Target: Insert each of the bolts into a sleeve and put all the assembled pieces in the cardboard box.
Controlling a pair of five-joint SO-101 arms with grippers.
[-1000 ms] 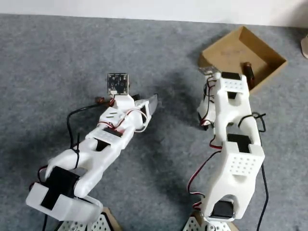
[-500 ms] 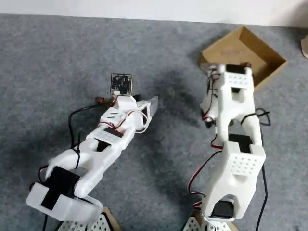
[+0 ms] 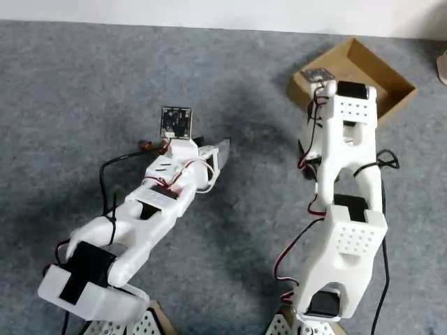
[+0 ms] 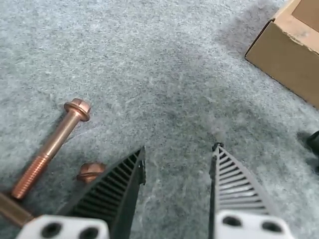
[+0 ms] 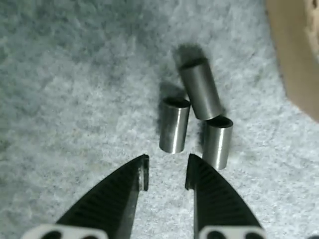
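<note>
With our right gripper (image 5: 166, 172) spread empty before three bunched sleeves (image 5: 174, 124) near the cardboard box (image 3: 349, 66), and our left gripper (image 4: 178, 160) open beside a copper bolt (image 4: 50, 147), we risk knocking neighbouring sleeves aside.

- My left arm (image 3: 147, 209) and right arm (image 3: 346, 230) are blocky white plastic shells, with black motors (image 3: 84, 265) at the joints.
- Thin red and black cables (image 3: 288, 255) loop along both.
- A grid of small holes (image 3: 353, 241) dots my right arm's plates.
- My left pincer (image 4: 179, 148) and right pincer (image 5: 167, 169) have black ribbed fingers (image 4: 119, 184) on white bases with dark screw holes (image 4: 52, 230).
</note>
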